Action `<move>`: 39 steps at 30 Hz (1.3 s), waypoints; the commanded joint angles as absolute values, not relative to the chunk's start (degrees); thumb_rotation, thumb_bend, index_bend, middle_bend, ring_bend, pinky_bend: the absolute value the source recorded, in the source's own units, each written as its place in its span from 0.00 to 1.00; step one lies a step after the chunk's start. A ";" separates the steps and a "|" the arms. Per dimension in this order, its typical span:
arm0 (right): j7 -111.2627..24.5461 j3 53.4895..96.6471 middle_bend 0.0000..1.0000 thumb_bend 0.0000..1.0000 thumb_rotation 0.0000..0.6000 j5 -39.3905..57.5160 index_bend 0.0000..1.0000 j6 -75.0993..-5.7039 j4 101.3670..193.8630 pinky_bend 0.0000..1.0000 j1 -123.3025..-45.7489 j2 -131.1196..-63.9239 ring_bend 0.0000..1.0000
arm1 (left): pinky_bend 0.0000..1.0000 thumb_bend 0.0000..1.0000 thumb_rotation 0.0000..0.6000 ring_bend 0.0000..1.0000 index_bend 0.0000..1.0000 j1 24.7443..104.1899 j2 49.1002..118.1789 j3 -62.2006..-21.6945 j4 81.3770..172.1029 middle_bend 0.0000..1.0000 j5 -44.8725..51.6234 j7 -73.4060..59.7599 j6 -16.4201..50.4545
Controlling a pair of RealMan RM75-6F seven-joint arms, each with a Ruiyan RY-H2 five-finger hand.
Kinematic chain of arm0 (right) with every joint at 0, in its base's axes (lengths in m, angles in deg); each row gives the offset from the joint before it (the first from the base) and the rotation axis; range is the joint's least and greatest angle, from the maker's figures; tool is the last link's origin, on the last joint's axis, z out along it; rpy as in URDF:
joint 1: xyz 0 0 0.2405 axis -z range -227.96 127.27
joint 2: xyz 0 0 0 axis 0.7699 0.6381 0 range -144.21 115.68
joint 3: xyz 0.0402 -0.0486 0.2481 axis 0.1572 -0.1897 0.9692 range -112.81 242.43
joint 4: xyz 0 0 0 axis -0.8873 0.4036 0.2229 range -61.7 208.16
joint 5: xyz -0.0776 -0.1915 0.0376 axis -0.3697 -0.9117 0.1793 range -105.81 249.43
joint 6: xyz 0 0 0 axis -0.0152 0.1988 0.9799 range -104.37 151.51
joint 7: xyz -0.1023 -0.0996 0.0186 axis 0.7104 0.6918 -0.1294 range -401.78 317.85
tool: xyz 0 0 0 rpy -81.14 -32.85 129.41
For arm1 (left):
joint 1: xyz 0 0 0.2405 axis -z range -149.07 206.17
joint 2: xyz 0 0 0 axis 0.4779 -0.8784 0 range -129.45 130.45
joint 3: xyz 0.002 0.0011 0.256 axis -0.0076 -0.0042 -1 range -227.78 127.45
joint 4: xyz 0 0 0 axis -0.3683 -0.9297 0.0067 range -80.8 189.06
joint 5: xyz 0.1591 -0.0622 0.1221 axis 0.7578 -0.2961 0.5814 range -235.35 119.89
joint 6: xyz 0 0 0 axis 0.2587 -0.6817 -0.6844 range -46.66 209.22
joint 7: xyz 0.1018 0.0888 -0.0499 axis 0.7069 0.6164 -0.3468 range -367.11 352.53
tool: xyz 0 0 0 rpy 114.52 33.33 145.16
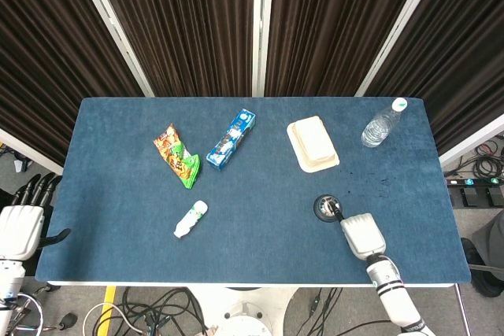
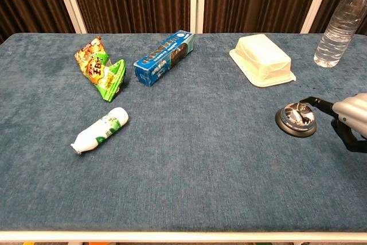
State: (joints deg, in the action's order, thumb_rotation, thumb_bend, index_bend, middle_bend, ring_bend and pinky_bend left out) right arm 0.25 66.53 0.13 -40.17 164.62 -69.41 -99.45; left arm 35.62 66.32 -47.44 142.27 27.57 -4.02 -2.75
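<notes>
A black and silver call bell (image 1: 327, 208) stands on the blue table (image 1: 260, 226), right of centre. My right hand (image 1: 361, 234) hovers just to the right of it, one dark finger stretched out over the bell's top and the others curled in. In the chest view the same hand (image 2: 350, 116) comes in from the right edge, its fingertip (image 2: 308, 102) at the bell (image 2: 295, 120); whether it touches is unclear. My left hand (image 1: 20, 222) hangs off the table's left edge, fingers apart and holding nothing.
A crumpled snack bag (image 1: 177, 155), a blue carton (image 1: 231, 138) and a small white bottle (image 1: 190, 219) lie on the left half. A cream plastic container (image 1: 313, 143) and a clear water bottle (image 1: 383, 124) sit at the back right.
</notes>
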 commanded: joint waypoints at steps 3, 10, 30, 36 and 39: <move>0.52 66.15 0.98 1.00 1.00 0.85 0.00 -40.16 164.39 0.84 -69.69 -99.76 0.92 | 0.16 0.02 1.00 0.00 0.07 35.56 66.26 -47.44 142.22 0.05 27.61 -4.19 -2.84; 0.25 65.76 0.98 1.00 1.00 -0.09 0.00 -42.02 164.91 0.84 -69.67 -99.59 0.92 | 0.16 0.02 1.00 0.00 0.07 35.66 66.45 -47.46 141.98 0.05 27.50 -4.25 -2.53; -2.02 65.05 0.98 1.00 1.00 -1.28 0.00 -44.44 166.05 0.84 -69.78 -98.49 0.92 | 0.16 0.02 1.00 0.00 0.07 35.74 66.36 -47.42 142.24 0.05 27.67 -4.29 -2.56; -0.76 64.19 0.98 1.00 1.00 2.92 0.00 -40.92 164.20 0.84 -70.14 -99.61 0.92 | 0.16 0.02 1.00 0.00 0.07 35.69 66.42 -47.56 142.16 0.05 27.62 -4.08 -2.42; 0.25 64.22 0.98 1.00 1.00 4.90 0.00 -39.72 164.04 0.84 -70.59 -99.79 0.92 | 0.16 0.02 1.00 0.00 0.07 35.59 66.36 -47.45 142.04 0.05 27.44 -4.35 -2.59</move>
